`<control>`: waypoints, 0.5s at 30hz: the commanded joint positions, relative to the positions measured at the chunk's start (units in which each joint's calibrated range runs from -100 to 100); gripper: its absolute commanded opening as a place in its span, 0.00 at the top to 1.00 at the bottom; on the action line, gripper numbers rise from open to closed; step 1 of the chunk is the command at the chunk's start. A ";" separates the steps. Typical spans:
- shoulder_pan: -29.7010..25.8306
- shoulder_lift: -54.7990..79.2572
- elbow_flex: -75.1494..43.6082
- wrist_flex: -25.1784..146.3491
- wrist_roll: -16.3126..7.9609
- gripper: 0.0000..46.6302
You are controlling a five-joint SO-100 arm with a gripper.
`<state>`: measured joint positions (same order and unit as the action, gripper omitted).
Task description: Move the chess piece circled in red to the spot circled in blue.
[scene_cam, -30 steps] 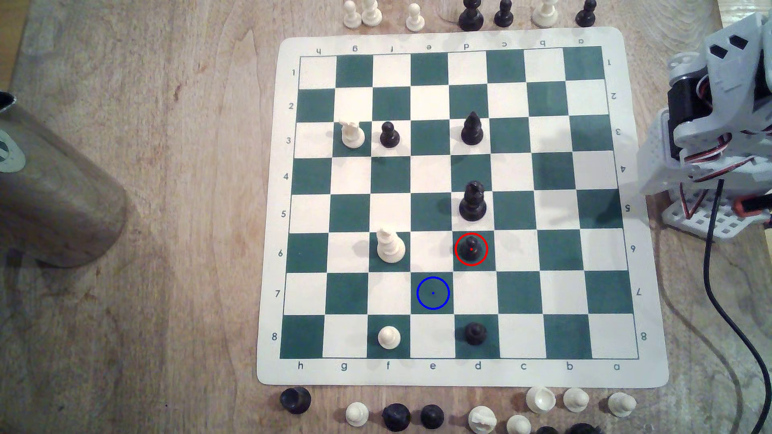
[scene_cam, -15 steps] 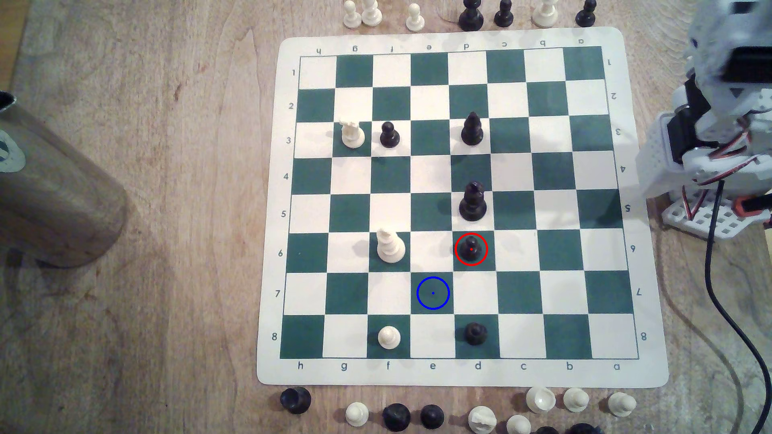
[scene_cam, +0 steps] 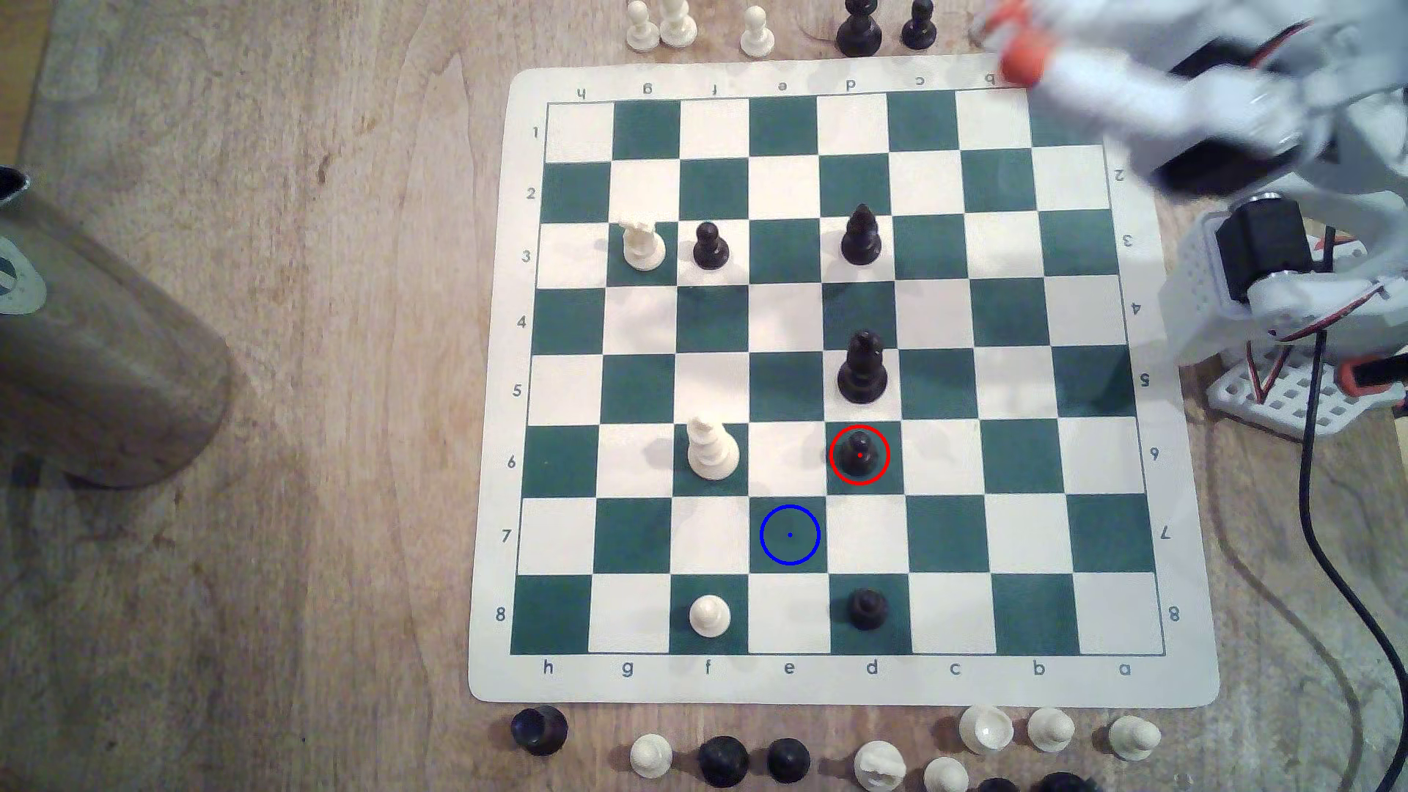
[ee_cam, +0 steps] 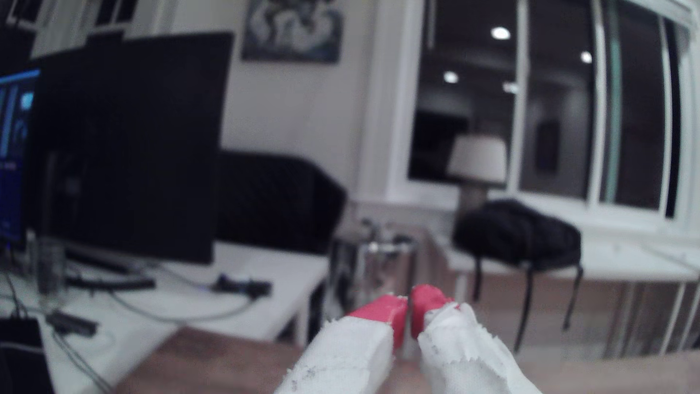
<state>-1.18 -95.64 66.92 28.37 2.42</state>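
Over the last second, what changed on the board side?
The arm unfolded from beside the board: its tool swung out over the board's far corner at the exterior view's upper right, holding nothing. The red-circled black pawn, the blue-ringed square and every other piece stayed put.

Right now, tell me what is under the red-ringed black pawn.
The pawn stands on a dark green square of the chessboard, marked with a red ring. The patch beneath its base is covered.

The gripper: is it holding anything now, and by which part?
Nothing. The gripper has its red-tipped fingers nearly together and empty; the red-circled pawn stands untouched.
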 commanded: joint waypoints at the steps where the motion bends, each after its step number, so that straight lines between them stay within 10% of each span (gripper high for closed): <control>1: 1.22 -0.11 -6.54 14.39 0.00 1.00; 15: -10.36 12.11 -10.62 45.10 -3.71 0.74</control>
<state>-8.63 -88.60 61.77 71.47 0.66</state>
